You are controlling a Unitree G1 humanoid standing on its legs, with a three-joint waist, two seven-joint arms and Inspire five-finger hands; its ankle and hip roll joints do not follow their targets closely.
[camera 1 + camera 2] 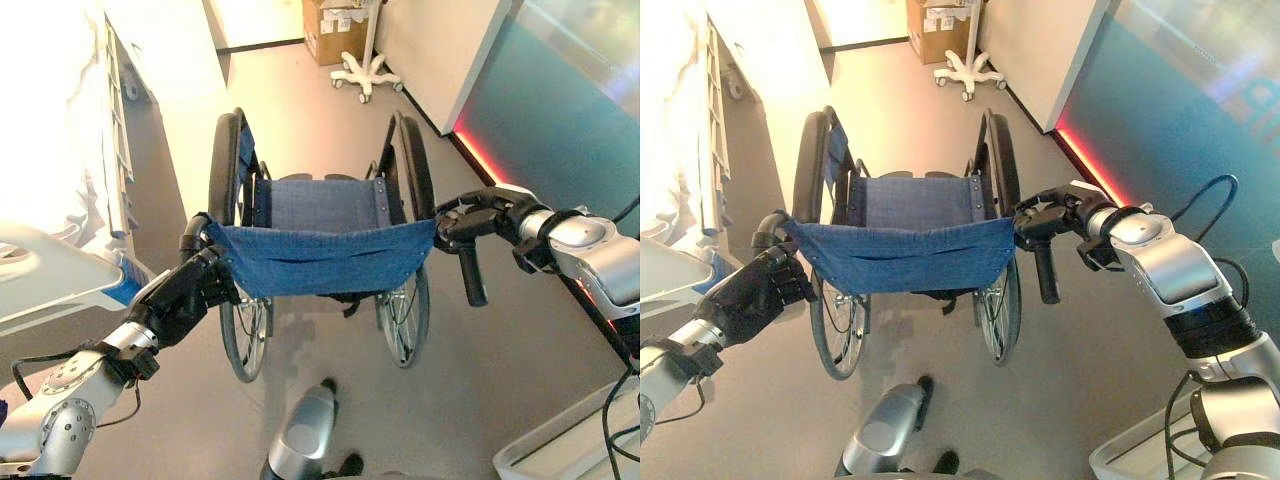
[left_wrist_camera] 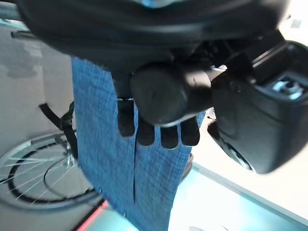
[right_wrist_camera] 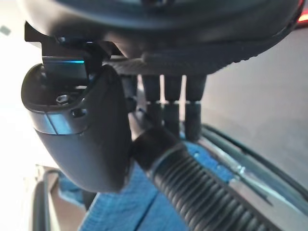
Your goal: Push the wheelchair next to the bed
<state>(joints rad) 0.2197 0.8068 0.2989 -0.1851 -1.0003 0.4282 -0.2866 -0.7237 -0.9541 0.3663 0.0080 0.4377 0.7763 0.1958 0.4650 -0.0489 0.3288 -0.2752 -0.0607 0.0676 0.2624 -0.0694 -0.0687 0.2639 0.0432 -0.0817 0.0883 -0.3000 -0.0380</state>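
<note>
The wheelchair [image 1: 320, 250], with its blue fabric back, is seen in the centre of the frame on the grey floor [image 1: 300, 120], its wheels pointing toward the top. The left push handle [image 2: 168, 94] is enclosed by the curled fingers of the left hand [image 1: 185, 295], and the ribbed right push handle [image 3: 192, 185] is gripped by the right hand [image 1: 470, 225]. The bed [image 1: 60, 150] is found along the left edge of the frame, just beside the wheelchair, and a white wheeled stand base [image 1: 365, 72] is seen at the top.

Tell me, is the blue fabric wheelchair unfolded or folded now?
Unfolded. The blue fabric wheelchair has its two large wheels standing well apart, and the seat cloth and back cloth are stretched flat between the side frames.
</note>
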